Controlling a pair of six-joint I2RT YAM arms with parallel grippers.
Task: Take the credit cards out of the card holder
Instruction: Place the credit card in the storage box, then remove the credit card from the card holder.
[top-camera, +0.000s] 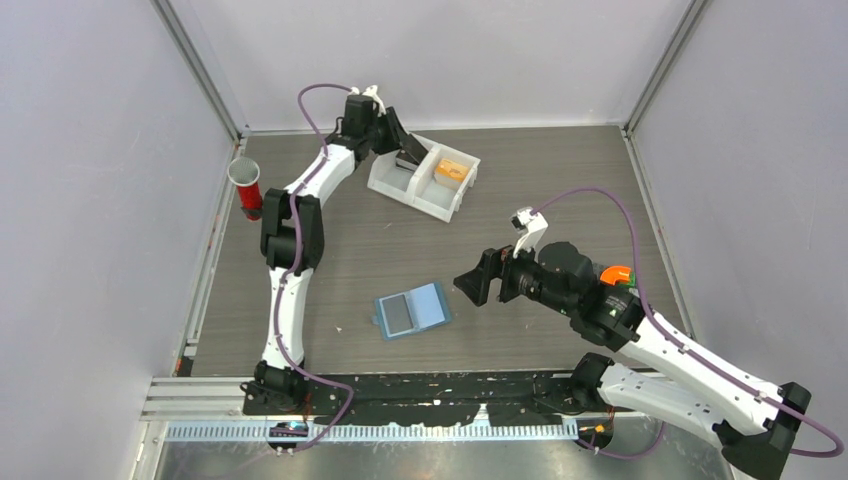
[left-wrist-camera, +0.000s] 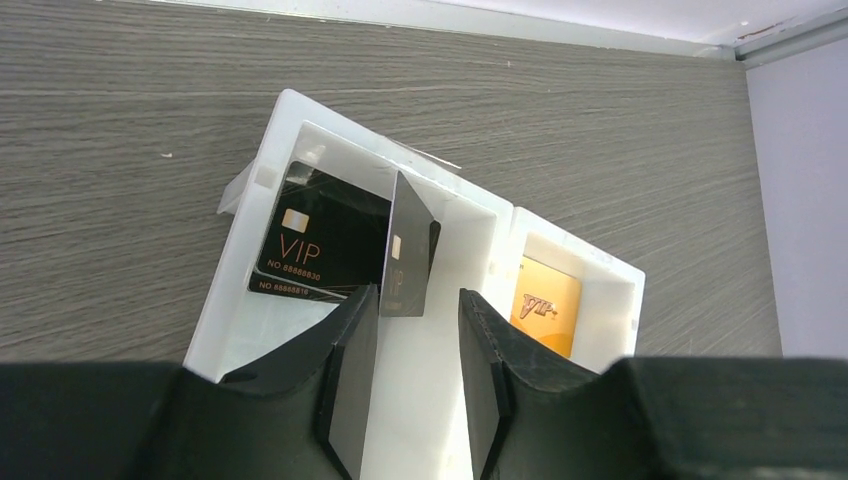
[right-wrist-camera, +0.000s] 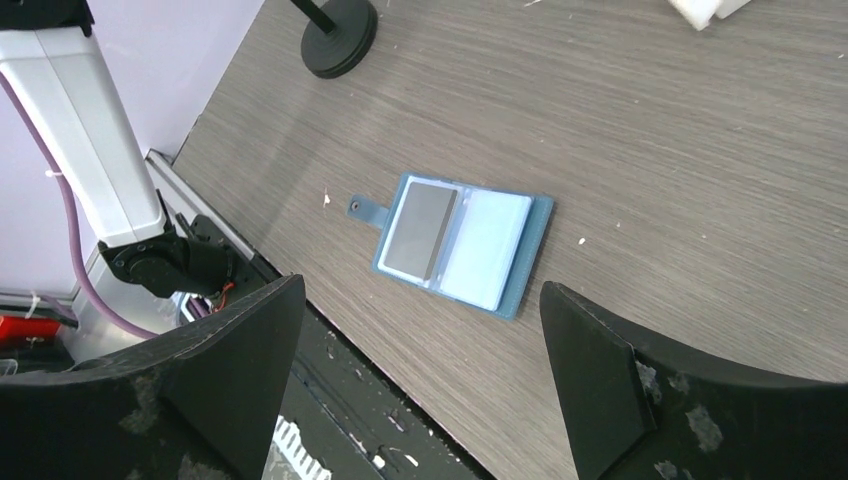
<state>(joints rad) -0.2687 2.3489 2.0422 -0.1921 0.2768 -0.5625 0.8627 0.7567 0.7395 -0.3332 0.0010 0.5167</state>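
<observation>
From above, the left gripper (top-camera: 404, 150) reaches out to the far side of the table (top-camera: 330, 250), over the left compartment of the white tray (top-camera: 440, 208). The card holder (top-camera: 412, 312) lies open and flat well nearer the arm bases, with a grey card (top-camera: 398, 314) in its left half. The right gripper (top-camera: 471, 284) hangs just beside the holder's right edge, so the right arm is plainly the nearer one, and the card lies to its left across the empty half. In the left wrist view the jaws stand parted over the tray. A dark card (left-wrist-camera: 405, 250) stands on edge just ahead of them, its lower corner touching one fingertip (left-wrist-camera: 368, 300). It looks let go, though from this angle I cannot say for sure whether it leans on that finger or on the compartment wall. A black VIP card (left-wrist-camera: 320, 245) lies slanted in the same compartment, and an orange card (left-wrist-camera: 548, 300) lies in the other. In the right wrist view the right gripper's jaws are spread wide and hold nothing. The holder sits ahead of them and between their lines. The grey card's long axis runs roughly away from the camera, tilted a little, so the holder's fold lies more along the reach than across it.
</observation>
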